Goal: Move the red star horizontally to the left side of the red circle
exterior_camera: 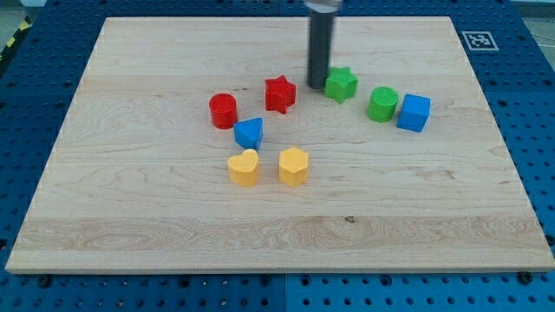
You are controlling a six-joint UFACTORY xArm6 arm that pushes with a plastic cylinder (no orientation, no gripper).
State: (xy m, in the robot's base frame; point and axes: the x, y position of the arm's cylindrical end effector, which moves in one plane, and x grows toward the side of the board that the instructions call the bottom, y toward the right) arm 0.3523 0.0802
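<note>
The red star point(279, 94) lies on the wooden board, up and to the right of the red circle point(223, 111). My tip point(317, 85) stands between the red star and the green star point(342, 84), very close to the green star's left edge and a short gap right of the red star. The rod rises straight up out of the view's top.
A blue triangle block point(249, 133) sits just below and right of the red circle. A yellow heart point(244, 168) and a yellow hexagon point(293, 166) lie below it. A green cylinder point(382, 104) and a blue cube point(414, 113) sit at the right. The board point(130, 217) rests on a blue pegboard.
</note>
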